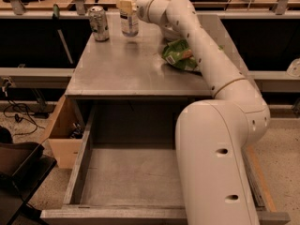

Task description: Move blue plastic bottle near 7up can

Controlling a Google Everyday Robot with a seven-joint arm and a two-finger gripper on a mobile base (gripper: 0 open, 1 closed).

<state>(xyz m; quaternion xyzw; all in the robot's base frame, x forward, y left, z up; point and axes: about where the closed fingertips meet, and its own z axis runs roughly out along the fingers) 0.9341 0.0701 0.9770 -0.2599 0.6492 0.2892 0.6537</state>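
Note:
The blue plastic bottle (128, 13), clear with a white label, is upright at the table's far edge. My gripper (125, 6) is shut on its upper part, reaching in from the right. The bottle's base appears to hang just above the table top, with a faint shadow under it. The 7up can (99, 23), short and silvery, stands upright on the table a little to the left of the bottle, with a small gap between them.
A green snack bag (177, 55) lies on the grey table (122, 69) right of the middle. A white bowl (167, 32) is mostly hidden behind my arm. An open drawer (126, 177) juts out below the table's front edge.

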